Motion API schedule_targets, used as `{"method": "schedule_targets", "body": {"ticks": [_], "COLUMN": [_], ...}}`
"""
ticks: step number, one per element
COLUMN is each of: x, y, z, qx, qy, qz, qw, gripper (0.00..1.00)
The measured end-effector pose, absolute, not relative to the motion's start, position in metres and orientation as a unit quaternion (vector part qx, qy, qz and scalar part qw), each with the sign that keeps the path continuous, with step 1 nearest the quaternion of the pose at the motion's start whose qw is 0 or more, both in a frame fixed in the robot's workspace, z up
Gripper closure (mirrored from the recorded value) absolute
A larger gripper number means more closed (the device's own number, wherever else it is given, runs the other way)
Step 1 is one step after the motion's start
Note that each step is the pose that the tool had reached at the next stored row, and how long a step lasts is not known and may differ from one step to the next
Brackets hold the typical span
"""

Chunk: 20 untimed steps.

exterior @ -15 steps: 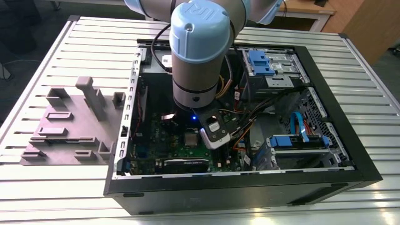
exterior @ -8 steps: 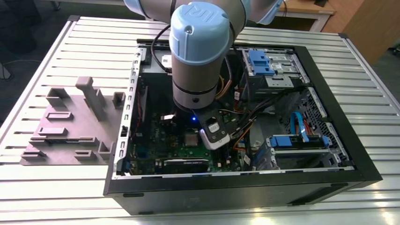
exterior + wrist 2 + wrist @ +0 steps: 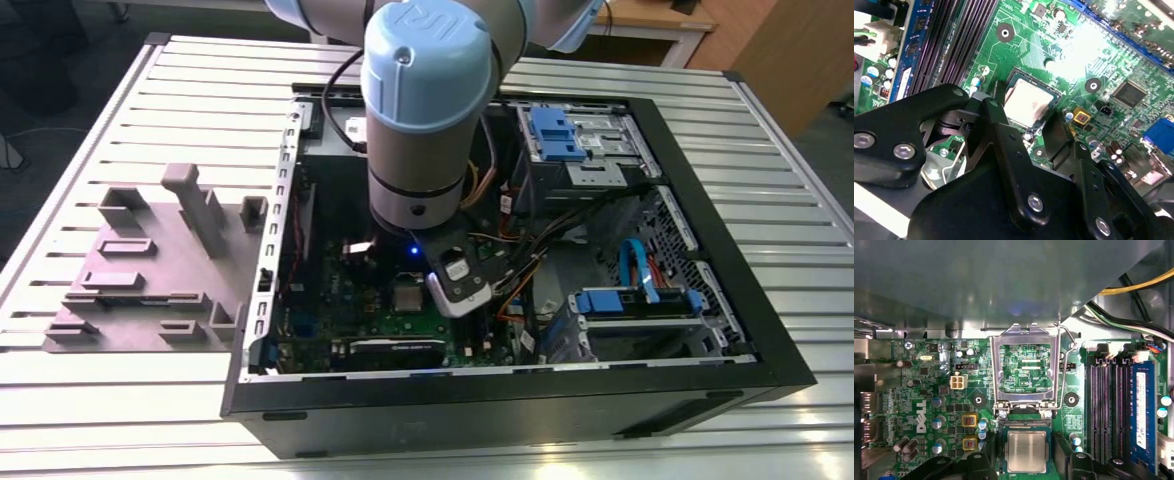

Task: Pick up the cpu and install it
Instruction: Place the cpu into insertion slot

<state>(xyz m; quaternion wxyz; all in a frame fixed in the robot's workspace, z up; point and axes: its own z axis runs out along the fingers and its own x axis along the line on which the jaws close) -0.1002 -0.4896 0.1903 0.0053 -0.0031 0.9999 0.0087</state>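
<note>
The black fingers [image 3: 1004,145] are standing apart, straddling the cpu [image 3: 1026,451] without visibly pinching it. The chip is lying flat in its socket on the green motherboard [image 3: 929,390], just beside the raised metal socket frame [image 3: 1024,332]. It is looking light, stiff and thin, its metal top likely slick and its underside probably fragile, so its opposite edges are appearing the only safe hold. Memory slots [image 3: 1109,405] and cables [image 3: 1139,286] are crowding the board inside the open computer case [image 3: 534,400], which is lying on a slatted metal table [image 3: 120,420] beside a grey tray [image 3: 147,270].
</note>
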Motion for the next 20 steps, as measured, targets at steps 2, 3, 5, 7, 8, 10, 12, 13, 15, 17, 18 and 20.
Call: {"method": "schedule_targets", "body": {"ticks": [2, 3, 5, 7, 8, 10, 12, 13, 15, 17, 18, 20], "x": [-0.1002, -0.1001, -0.1002, -0.1002, -0.1002, -0.1002, -0.1002, -0.1002, -0.1002, -0.1002, -0.1002, -0.1002], "y": [-0.4896, -0.4895, -0.4895, -0.4893, -0.4889, -0.4889, -0.4888, -0.4888, -0.4888, -0.4887, -0.4887, -0.4886], "z": [0.1922, 0.1924, 0.1924, 0.1923, 0.1924, 0.1923, 0.1922, 0.1922, 0.1922, 0.1922, 0.1922, 0.1922], "qx": [-0.003, -0.003, -0.003, -0.003, -0.003, -0.003, -0.003, -0.003, -0.003, -0.003, -0.003, -0.003], "qy": [1.0, 1.0, 1.0, 1.0, 1.0, 1.0, 1.0, 1.0, 1.0, 1.0, 1.0, 1.0], "qz": [0.009, 0.009, 0.009, 0.009, 0.009, 0.009, 0.009, 0.009, 0.009, 0.009, 0.009, 0.009], "qw": [0.005, 0.005, 0.005, 0.005, 0.005, 0.005, 0.005, 0.005, 0.005, 0.005, 0.005, 0.005], "gripper": [0.44, 0.44, 0.44, 0.44, 0.44, 0.44, 0.44, 0.44, 0.44, 0.45, 0.45, 0.52]}}
